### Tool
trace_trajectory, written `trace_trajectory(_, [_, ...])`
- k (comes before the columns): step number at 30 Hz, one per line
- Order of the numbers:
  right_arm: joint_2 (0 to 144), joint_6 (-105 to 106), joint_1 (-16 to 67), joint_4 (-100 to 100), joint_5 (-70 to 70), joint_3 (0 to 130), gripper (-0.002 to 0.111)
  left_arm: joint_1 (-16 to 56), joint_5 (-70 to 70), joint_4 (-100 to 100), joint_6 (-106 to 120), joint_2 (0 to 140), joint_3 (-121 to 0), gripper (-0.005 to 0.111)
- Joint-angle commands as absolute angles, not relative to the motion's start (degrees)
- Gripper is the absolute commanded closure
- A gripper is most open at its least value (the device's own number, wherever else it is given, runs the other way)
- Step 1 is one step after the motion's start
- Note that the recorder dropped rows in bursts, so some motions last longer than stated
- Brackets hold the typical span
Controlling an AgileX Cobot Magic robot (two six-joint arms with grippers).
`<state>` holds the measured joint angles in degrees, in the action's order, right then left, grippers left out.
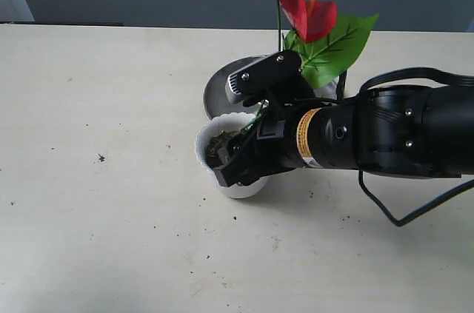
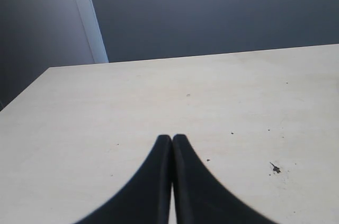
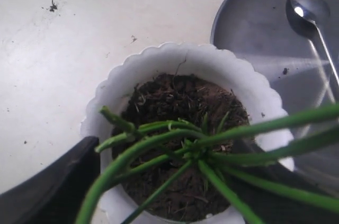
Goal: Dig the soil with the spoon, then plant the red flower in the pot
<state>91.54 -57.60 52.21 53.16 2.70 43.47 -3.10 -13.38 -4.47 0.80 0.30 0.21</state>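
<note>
The white scalloped pot (image 1: pixel 238 189) stands mid-table, holding dark soil (image 1: pixel 218 143). The red flower (image 1: pixel 304 4) rises upright behind my right gripper (image 1: pixel 238 165); its green leaf (image 1: pixel 337 45) spreads to the right. In the right wrist view the pot's rim (image 3: pixel 175 57) rings the soil (image 3: pixel 175 97). The flower's green stems (image 3: pixel 197 150) fan out over the earth between the wide-apart jaws of my right gripper (image 3: pixel 164 149), which is open and straddles the pot. The spoon (image 3: pixel 308 9) lies in the steel plate (image 3: pixel 254 33). My left gripper (image 2: pixel 172 138) is shut on nothing over bare table.
The round steel plate (image 1: pixel 221 92) sits just behind the pot, touching or nearly touching it. Soil crumbs (image 1: pixel 101 157) dot the tabletop. The right arm's black cable (image 1: pixel 400 220) loops over the table at the right. A dark wall stands beyond the far edge.
</note>
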Motion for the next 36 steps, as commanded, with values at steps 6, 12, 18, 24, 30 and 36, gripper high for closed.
trace_trajectory(6, [90.8, -57.0, 52.1, 53.4, -4.8, 43.1, 0.042, -2.7, -13.3, -4.0, 0.6, 0.0, 0.0, 0.106])
trace_trajectory(12, [90.8, -57.4, 52.0, 51.8, -4.9, 43.1, 0.042, -2.7, -13.3, -4.0, 0.6, 0.0, 0.0, 0.106])
trace_trajectory(18, [90.8, -57.3, 52.0, 52.2, -5.1, 43.1, 0.035, -2.7, -13.3, -4.0, 0.6, 0.0, 0.0, 0.106])
trace_trajectory(24, [90.5, -55.2, 52.0, 52.4, -2.2, 43.1, 0.004, -2.7, -13.3, -4.0, 0.6, 0.0, 0.0, 0.106])
trace_trajectory(30, [90.5, -55.2, 52.0, 52.4, -2.1, 43.1, 0.004, -2.7, -13.3, -4.0, 0.6, 0.0, 0.0, 0.106])
trace_trajectory(36, [89.8, -55.5, 52.1, 52.4, -1.9, 43.1, 0.004, -2.7, -13.3, -4.0, 0.6, 0.0, 0.0, 0.106])
